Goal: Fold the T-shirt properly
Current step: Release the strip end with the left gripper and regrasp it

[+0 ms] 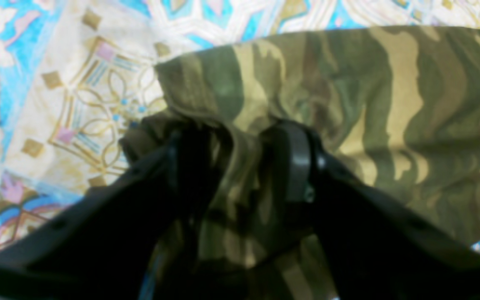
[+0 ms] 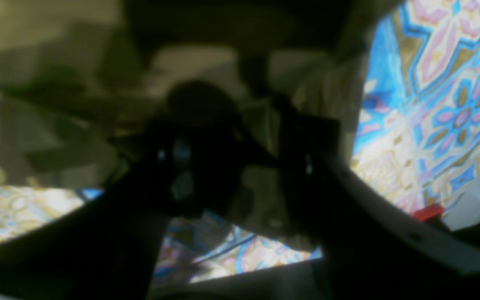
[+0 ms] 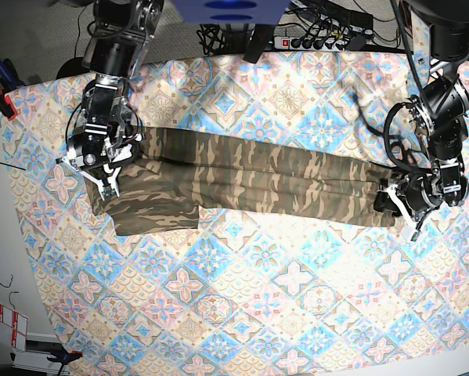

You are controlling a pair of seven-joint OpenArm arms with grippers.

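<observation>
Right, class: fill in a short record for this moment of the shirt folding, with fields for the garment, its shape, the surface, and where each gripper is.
garment: T-shirt, camouflage print
shape: folded into a long band lying across the table, one sleeve sticking out at the base view's left end
surface: tablecloth, tile pattern in blue, pink and cream
left gripper: at the band's end on the base view's right, fabric bunched between its fingers
right gripper: at the opposite end, over the sleeve area
grip: too blurred to tell whether either is open or shut

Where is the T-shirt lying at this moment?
In the base view the T-shirt lies as a long band across the patterned tablecloth, between the right gripper and the left gripper.
</observation>
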